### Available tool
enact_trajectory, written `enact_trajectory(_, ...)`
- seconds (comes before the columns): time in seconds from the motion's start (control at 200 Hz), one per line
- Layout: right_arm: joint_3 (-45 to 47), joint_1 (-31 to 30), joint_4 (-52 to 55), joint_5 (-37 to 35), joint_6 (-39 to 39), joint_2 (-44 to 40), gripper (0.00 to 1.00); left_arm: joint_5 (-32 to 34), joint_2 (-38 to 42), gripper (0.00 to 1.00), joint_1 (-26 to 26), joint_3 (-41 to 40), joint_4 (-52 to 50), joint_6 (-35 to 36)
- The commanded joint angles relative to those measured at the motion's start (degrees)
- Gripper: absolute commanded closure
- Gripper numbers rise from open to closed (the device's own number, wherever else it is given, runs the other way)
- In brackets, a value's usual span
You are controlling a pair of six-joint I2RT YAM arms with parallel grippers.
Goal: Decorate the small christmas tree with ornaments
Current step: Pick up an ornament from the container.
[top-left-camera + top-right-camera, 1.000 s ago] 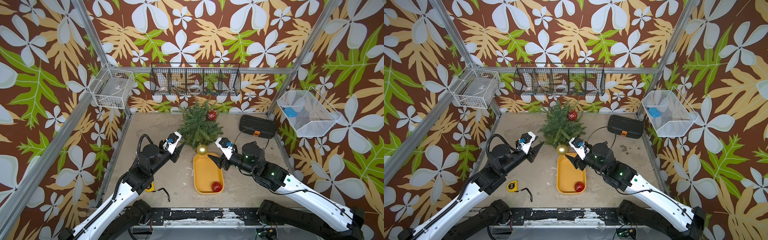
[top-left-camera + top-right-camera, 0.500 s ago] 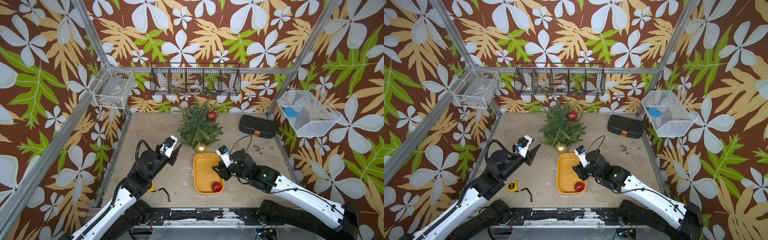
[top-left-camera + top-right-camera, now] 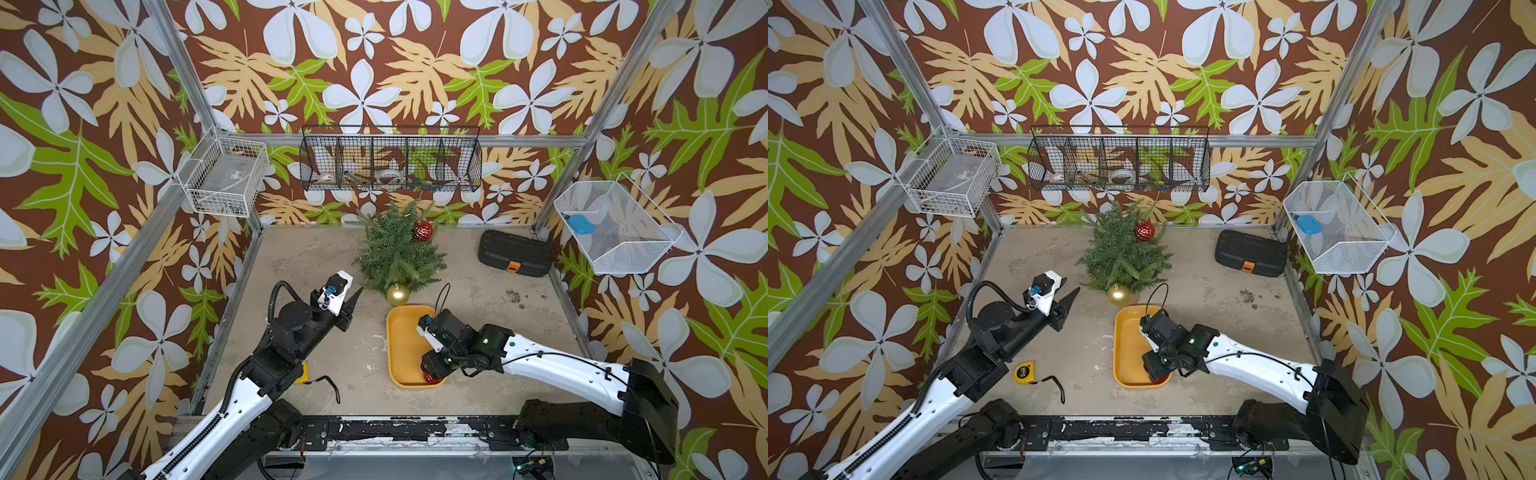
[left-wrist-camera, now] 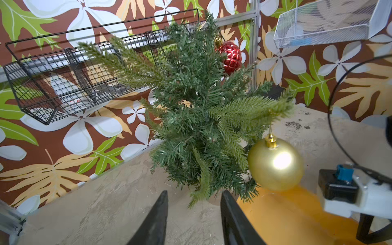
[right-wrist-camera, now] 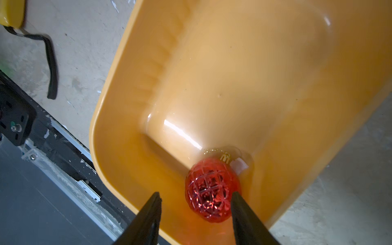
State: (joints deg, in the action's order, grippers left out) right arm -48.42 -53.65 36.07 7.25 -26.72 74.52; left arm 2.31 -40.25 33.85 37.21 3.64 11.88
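Observation:
The small christmas tree (image 3: 395, 253) (image 3: 1125, 257) (image 4: 201, 106) stands at the back of the table. A faceted red ornament (image 3: 423, 231) (image 4: 230, 57) hangs high on it. A gold ornament (image 3: 398, 294) (image 4: 275, 164) hangs from a low front branch. Another red ornament (image 5: 212, 191) (image 3: 430, 377) lies at the near end of the yellow tray (image 3: 401, 345) (image 5: 233, 74). My right gripper (image 5: 195, 194) (image 3: 432, 365) is open over it; the ornament sits between the fingers, nearer one of them. My left gripper (image 4: 195, 192) (image 3: 355, 297) is open and empty, left of the tree's base.
A black case (image 3: 514, 253) lies at the back right. A yellow tape measure (image 3: 1023, 371) lies near my left arm. Wire baskets hang on the walls: a black one (image 3: 390, 160) behind the tree, white ones at the left (image 3: 226, 176) and right (image 3: 615, 226).
My right arm has swung from beside the tree back to the tray's near end and dropped over the red ornament. My left arm has drawn back slightly from the tree.

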Motion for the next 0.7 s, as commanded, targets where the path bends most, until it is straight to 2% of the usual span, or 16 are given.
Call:
enact_trajectory(0.0, -1.8, -0.4, 3.6, -0.7, 1.9, 3.2, 0.43, -1.4, 0.3, 0.58, 0.0, 0.1, 2.0, -1.3)
enact_trajectory(0.185, -3.9, -1.4, 5.9, -1.6, 4.1, 9.3, 0.39, -1.6, 1.0, 0.58, -0.1, 0.0, 2.2, -1.4)
enact_trajectory(0.44, -3.6, -1.6, 4.6, -1.5, 5.3, 13.6, 0.36, -2.0, 1.0, 0.58, -0.1, 0.1, 2.2, -1.3)
enact_trajectory(0.696, -5.0, -1.6, 4.3, -2.4, 5.4, 14.3, 0.43, -2.3, 0.9, 0.58, -0.1, 0.1, 2.3, -1.3)
